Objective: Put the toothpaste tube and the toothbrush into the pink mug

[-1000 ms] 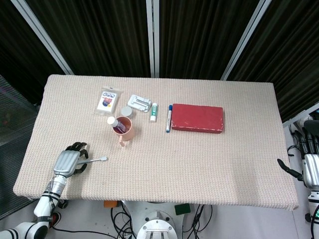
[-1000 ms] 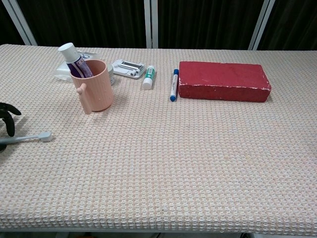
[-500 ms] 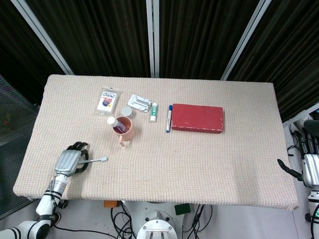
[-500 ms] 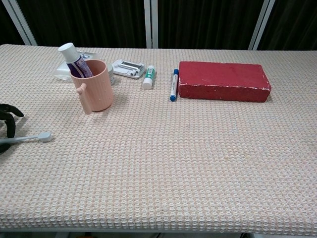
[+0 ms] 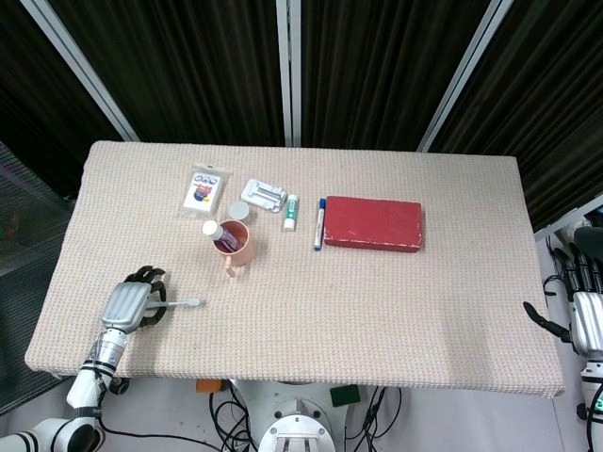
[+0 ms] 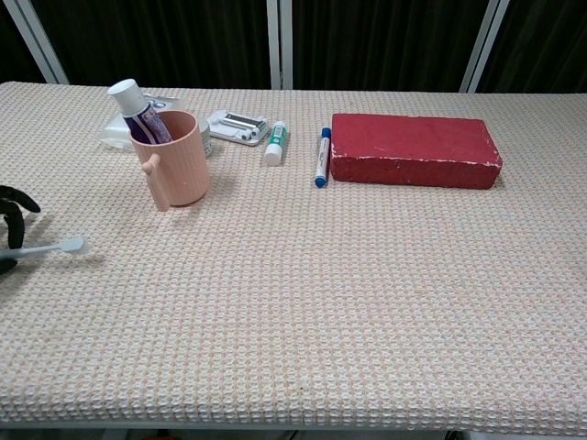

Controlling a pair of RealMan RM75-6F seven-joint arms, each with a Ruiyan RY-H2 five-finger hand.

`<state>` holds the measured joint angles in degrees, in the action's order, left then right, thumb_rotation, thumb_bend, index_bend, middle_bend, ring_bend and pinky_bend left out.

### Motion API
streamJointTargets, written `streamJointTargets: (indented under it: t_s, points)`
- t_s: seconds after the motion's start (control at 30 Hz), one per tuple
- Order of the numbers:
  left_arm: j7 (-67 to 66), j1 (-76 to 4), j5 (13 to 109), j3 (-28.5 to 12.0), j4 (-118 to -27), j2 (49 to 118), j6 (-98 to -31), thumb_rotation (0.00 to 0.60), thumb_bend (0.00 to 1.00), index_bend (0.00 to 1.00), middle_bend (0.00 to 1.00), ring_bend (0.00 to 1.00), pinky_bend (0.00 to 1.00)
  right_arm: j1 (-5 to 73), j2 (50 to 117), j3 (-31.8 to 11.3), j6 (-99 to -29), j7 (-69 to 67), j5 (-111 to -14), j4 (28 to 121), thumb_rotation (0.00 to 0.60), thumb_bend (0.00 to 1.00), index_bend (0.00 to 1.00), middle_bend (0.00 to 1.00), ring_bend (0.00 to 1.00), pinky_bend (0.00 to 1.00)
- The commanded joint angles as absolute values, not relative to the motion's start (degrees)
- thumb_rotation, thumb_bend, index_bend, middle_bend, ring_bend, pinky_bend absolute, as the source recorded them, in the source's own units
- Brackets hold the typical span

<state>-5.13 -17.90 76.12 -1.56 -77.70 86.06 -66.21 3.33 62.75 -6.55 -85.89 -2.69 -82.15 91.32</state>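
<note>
Nearest, the left hand grips the toothbrush at the table's near left edge, bristle end pointing right and apparently raised, ready to carry. Off the right edge, the right hand holds nothing, fingers apart. Farther back, the pink mug stands upright with the toothpaste tube already leaning inside.

Left hand rests low at the near-left desk edge, fingers curled around the toothbrush handle. Right hand hangs beyond the right edge, fingers extended.
</note>
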Motion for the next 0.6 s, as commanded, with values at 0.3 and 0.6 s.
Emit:
streamJointTargets:
  t_s: [0.3, 0.6]
  points:
    - [7.18, -17.51, 76.8, -3.8, -85.34, 78.66, -66.1, 0.6, 0.35, 0.66, 0.28, 0.16, 0.31, 3.32, 62.85, -6.64, -85.99, -3.11, -82.19, 91.08, 0.497, 0.5, 0.0, 0.0, 0.0, 0.0]
    - [17.35, -18.02, 77.3, -6.68, -91.33, 70.06, -65.88, 0.6, 0.35, 0.71, 0.32, 0.19, 0.35, 3.36, 62.9, -6.82, -86.21, -3.34, -82.29, 91.07, 0.497, 0.5, 0.0, 0.0, 0.0, 0.0]
